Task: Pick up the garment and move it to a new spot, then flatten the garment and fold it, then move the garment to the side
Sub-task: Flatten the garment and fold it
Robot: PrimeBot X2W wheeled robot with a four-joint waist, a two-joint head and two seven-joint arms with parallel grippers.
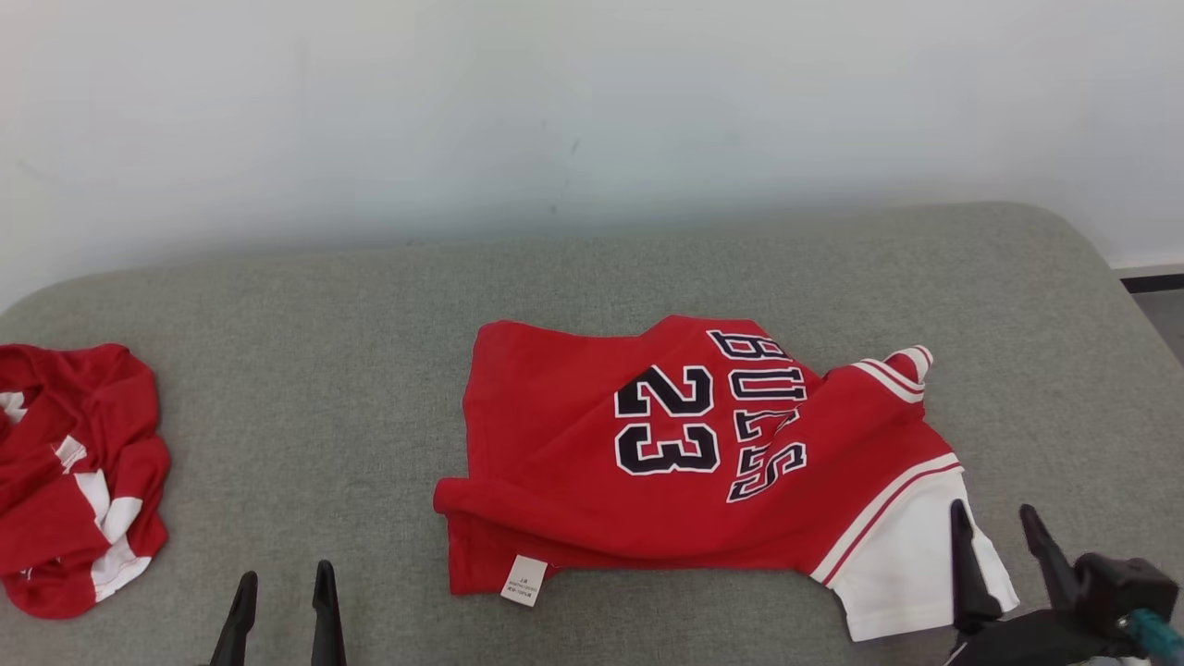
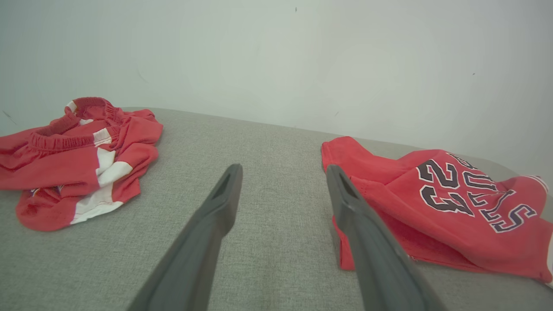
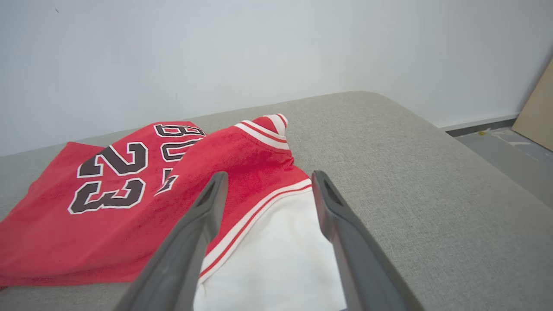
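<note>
The garment [image 1: 684, 462] is a red jersey with "23" and "BULLS" in dark letters and a white sleeve with red stripes. It lies folded over on the grey cushion, right of centre. Its white sleeve end [image 3: 276, 259] lies under my right gripper [image 1: 994, 523], which is open with nothing between its fingers. At the lower left, my left gripper [image 1: 282, 583] stands open over bare cushion, just left of the jersey's hem edge [image 2: 345, 242]. A white label [image 1: 524, 581] sticks out at the jersey's front edge.
A second red and white garment [image 1: 74, 481] lies crumpled at the cushion's far left [image 2: 82, 160]. The grey cushion [image 1: 324, 370] ends at a white wall behind. Its rounded right edge [image 3: 453, 142] drops to the floor, where a brown board [image 3: 538, 112] leans.
</note>
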